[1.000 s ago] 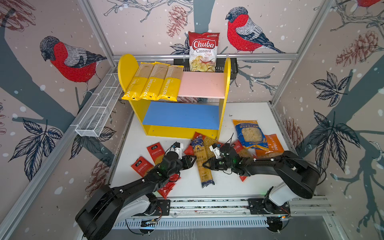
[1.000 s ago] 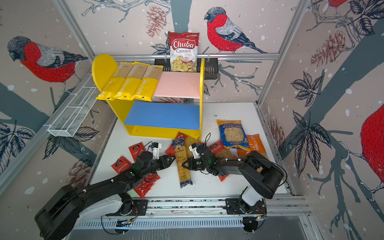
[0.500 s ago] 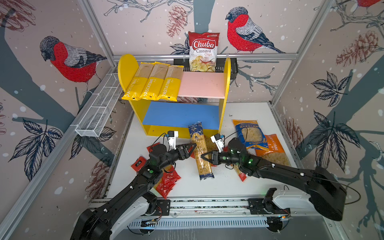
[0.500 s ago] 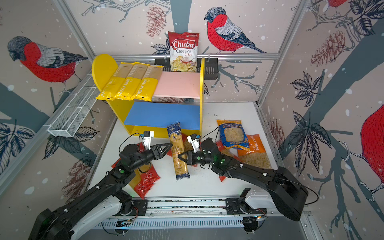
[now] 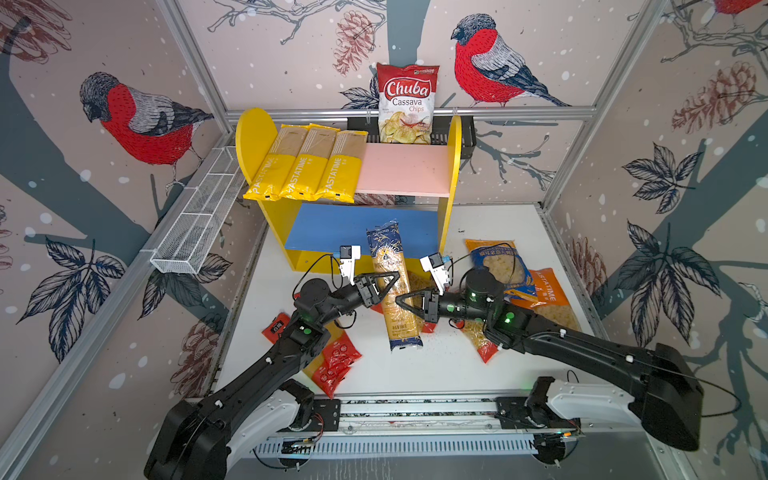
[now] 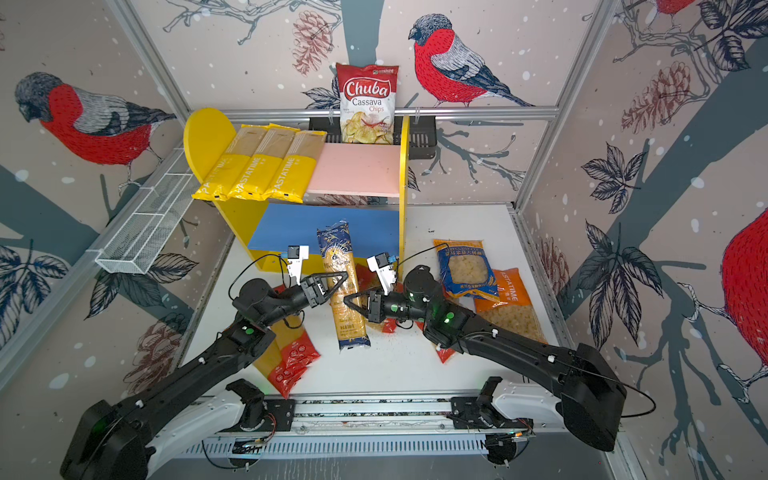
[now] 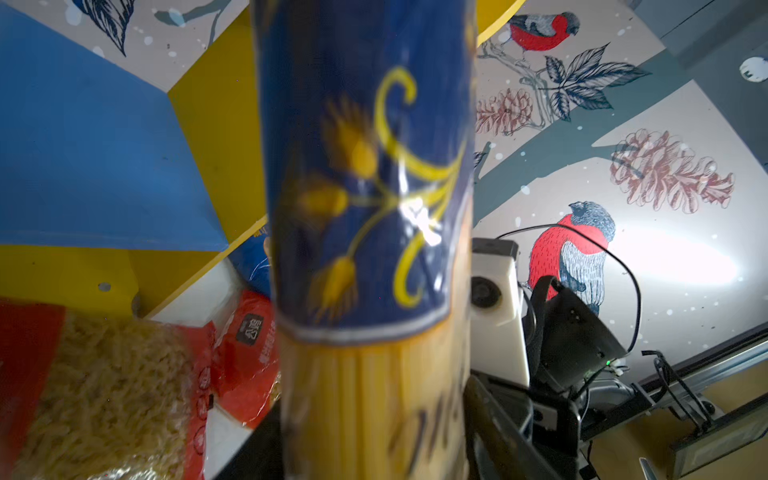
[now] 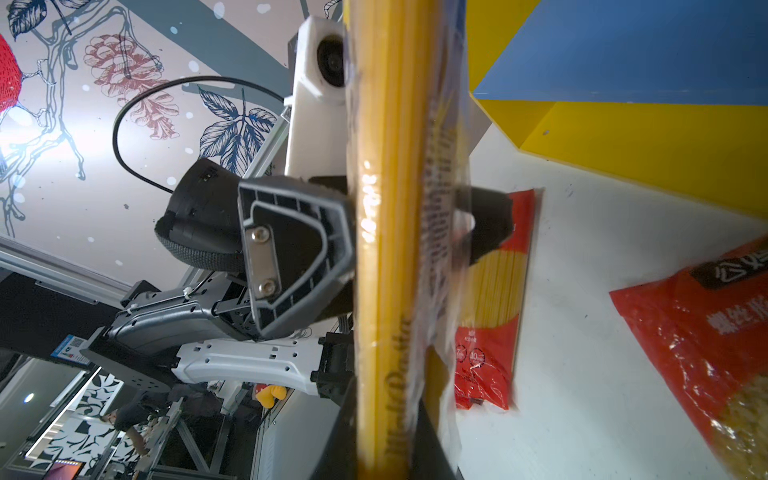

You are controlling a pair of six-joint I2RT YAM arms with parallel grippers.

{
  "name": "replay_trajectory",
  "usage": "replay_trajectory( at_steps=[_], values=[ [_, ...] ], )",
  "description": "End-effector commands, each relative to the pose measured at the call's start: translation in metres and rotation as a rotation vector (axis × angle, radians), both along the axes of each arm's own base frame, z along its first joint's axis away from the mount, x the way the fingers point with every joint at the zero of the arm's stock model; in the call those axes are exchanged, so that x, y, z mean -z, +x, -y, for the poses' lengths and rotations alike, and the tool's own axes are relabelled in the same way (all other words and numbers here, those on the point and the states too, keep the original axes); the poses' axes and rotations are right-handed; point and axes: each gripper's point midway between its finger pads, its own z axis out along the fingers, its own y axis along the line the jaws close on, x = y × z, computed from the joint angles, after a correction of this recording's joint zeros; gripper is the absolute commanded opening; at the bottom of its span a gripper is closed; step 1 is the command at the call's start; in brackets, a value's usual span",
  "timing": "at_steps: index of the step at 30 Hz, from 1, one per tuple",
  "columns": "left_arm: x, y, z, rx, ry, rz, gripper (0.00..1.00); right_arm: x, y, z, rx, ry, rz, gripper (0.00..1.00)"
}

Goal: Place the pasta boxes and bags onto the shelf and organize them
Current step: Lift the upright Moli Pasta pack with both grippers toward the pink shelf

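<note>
- Top views, item in hand: I log the dark blue spaghetti pack (image 5: 385,255) held up off the table (image 5: 478,224) at its middle, pointing lengthwise at the shelf (image 5: 453,166). Its far end shows over the front edge of the blue lower board (image 5: 332,226). I cannot tell whether it touches the board.
- Right gripper (image 5: 405,302): clenched on the pack's right edge at mid-length, in both top views (image 6: 353,302).
- Left gripper (image 5: 385,286): meets the pack from the left, with one finger across its face (image 6: 332,286). I cannot tell whether it squeezes.
- Shelf stock: three yellow PASTATIME packs (image 5: 305,166) lie side by side on the left of the pink upper board (image 5: 407,170), with their near ends overhanging the front.
- Table stock: a blue bag (image 5: 496,266) and an orange bag (image 5: 544,291) overlap on the right, and red bags (image 5: 336,357) lie under the left arm.
- Behind the shelf: a Chuba chips bag (image 5: 407,104) stands upright.
- Left wrist view: the pack (image 7: 365,187) sits close to the lens and is blurred, with the blue lower board (image 7: 83,145) behind it. One of the right gripper's fingers (image 7: 494,419) lies against its edge.
- Right wrist view: I see the pack (image 8: 390,249) nearly edge-on. The left gripper's fingers (image 8: 291,249) stand on either side of it, the near one against the wrapper. A red spaghetti pack (image 8: 494,291) lies flat on the table beyond.
</note>
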Motion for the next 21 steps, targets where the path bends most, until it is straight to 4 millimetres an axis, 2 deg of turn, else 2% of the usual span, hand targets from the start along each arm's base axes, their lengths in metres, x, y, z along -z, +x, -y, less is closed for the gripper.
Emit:
replay_trajectory(
  at_steps=[1,3,6,9,14,18,21],
  values=[
    [-0.029,-0.005,0.001,0.031,-0.067,0.087,0.48,-0.038,-0.007,-0.001,-0.032,0.123,0.107,0.10],
    [-0.033,-0.004,0.002,0.035,-0.076,0.092,0.36,-0.036,-0.006,0.001,-0.023,0.124,0.101,0.14],
    [-0.044,-0.004,0.003,0.041,-0.086,0.112,0.23,-0.030,-0.004,0.004,-0.002,0.118,0.088,0.24],
    [-0.057,-0.002,0.004,0.039,-0.089,0.139,0.17,-0.016,-0.003,0.007,0.014,0.100,0.058,0.37],
    [-0.084,0.006,0.005,0.022,-0.081,0.197,0.16,0.003,-0.010,0.008,0.020,0.079,0.030,0.52],
    [-0.104,0.016,0.005,0.009,-0.081,0.240,0.16,0.010,-0.019,0.004,0.004,0.065,0.030,0.55],
    [-0.117,0.020,0.008,0.019,-0.090,0.263,0.15,0.008,-0.021,0.002,0.004,0.069,0.036,0.54]
  ],
)
